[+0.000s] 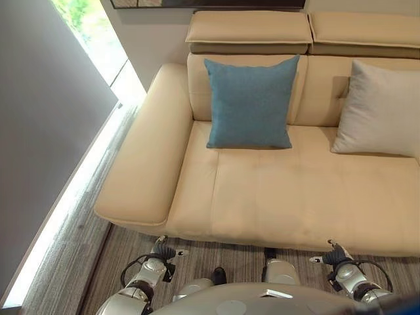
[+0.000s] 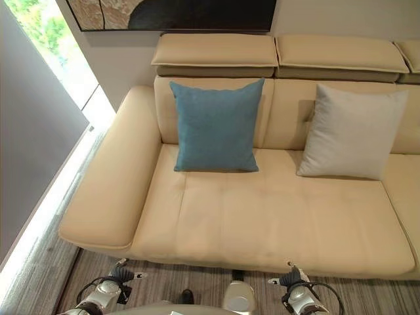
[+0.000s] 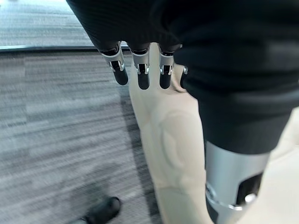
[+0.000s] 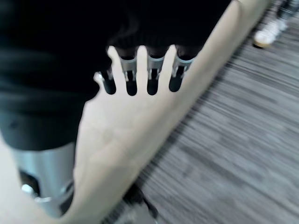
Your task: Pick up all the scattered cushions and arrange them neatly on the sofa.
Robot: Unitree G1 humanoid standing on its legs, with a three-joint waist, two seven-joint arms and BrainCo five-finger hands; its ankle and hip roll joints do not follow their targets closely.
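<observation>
left hand: fingers straight, empty | right hand: fingers straight, empty

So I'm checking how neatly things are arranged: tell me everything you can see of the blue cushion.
The blue cushion is square, in a plain woven-looking teal-blue fabric with pointed corners and a slightly wavy top edge. It stands upright on the sofa seat, near the left armrest, leaning back against the backrest with its bottom edge on the seat. Nothing else touches it; the grey cushion sits apart to its right.

living room, sofa, wall painting
</observation>
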